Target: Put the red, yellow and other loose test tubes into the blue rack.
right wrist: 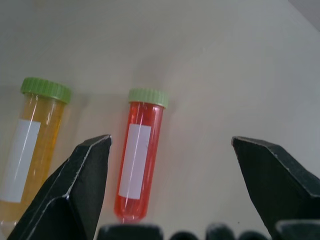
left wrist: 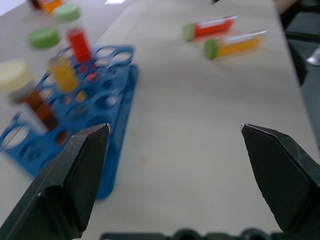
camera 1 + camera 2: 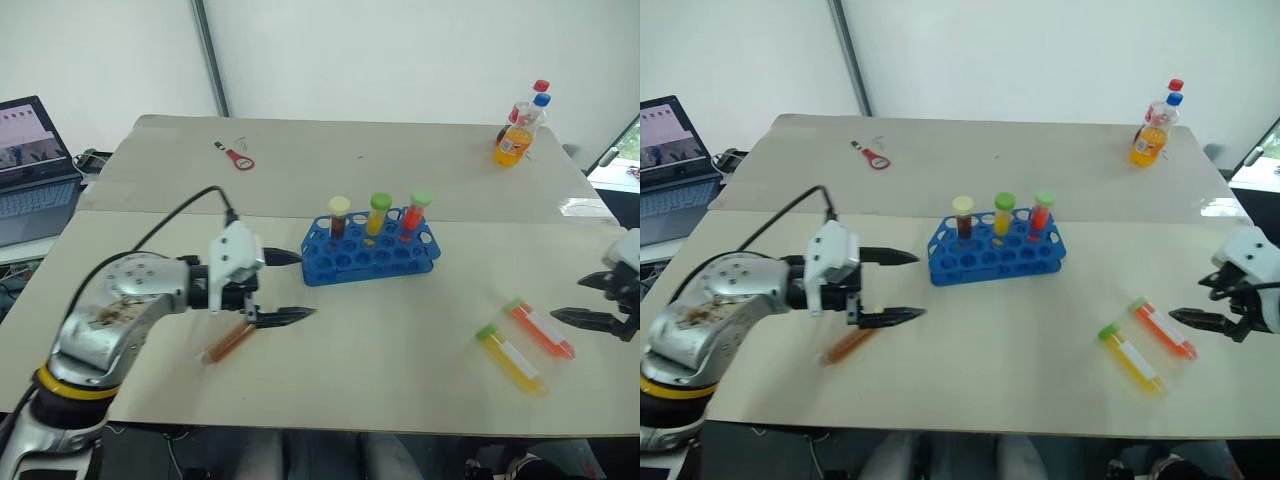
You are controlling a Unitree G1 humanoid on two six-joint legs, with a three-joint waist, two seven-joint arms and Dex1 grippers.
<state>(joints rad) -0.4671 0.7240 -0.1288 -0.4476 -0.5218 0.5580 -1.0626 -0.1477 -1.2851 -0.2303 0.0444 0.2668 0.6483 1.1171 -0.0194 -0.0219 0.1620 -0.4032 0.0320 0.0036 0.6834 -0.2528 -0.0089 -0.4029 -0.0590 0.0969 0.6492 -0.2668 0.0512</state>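
The table (image 3: 330, 350) bears the blue rack (image 3: 370, 255), loose tubes (image 3: 525, 345), a bottle (image 3: 515, 135).

The blue rack (image 3: 370, 256) looks like smooth, shiny plastic. The red tube (image 1: 138, 160) and the yellow tube (image 1: 27, 155) are clear plastic, each with a white paper label and a green cap with little ridges. The desk (image 3: 400, 340) is pale, smooth and matt. The left tool (image 2: 175, 150) and the right tool (image 1: 170, 160) have black matt fingers that look like hard plastic. The left arm (image 3: 110, 310) is shiny grey metal with worn, scratched spots.
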